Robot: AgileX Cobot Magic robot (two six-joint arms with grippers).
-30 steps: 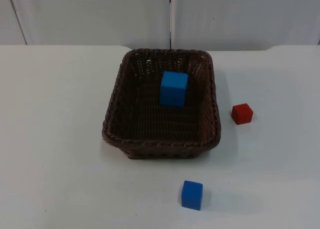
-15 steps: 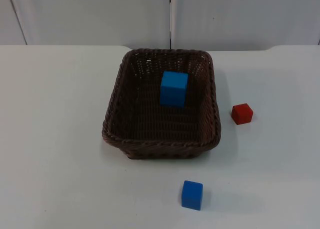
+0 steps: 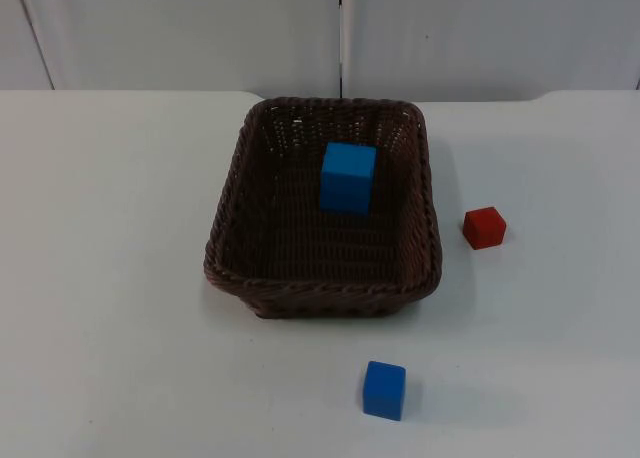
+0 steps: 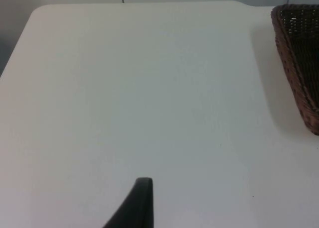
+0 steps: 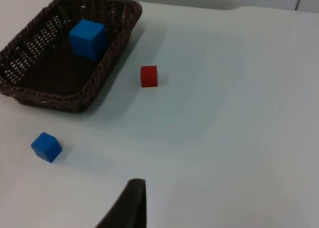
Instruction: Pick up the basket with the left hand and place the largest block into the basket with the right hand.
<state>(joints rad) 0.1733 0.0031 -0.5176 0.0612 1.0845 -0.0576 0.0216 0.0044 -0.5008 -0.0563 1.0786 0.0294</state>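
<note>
Nothing is differing from a second ago: the basket point(image 3: 322, 213), the three blocks and the table point(image 3: 110, 278) are lying exactly as they were in the earlier top views. So the basket is sitting flat on the white table, near the grey wall point(image 3: 180, 33), a rectangular tray of dark brown woven wicker with a braided rim and walls sloping outward. Inside it, toward the far end, the large block point(image 3: 348, 178) is resting on the woven floor, a smooth, matte, bright blue cube with crisp edges, the biggest of the three. A small red cube point(image 3: 484, 227), equally plain and smooth, is standing on the table just beside the basket's right wall, apart from it. A blue cube point(image 3: 384, 389), smaller than the one in the basket, is lying well in front of the basket's near rim. In the left wrist view, the left gripper's black fingertip point(image 4: 135, 204) is hanging over bare table, well apart from the basket's woven corner point(image 4: 299, 54); whether its fingers are apart or together I cannot tell. In the right wrist view, the right gripper's fingertip point(image 5: 130, 204) is hovering over the table on the near side of the red cube point(image 5: 148, 75) and the small blue one point(image 5: 46, 147), with the basket point(image 5: 30, 91) and its large block point(image 5: 87, 39) beyond; its fingers' state I cannot tell either. Neither gripper is holding anything.
</note>
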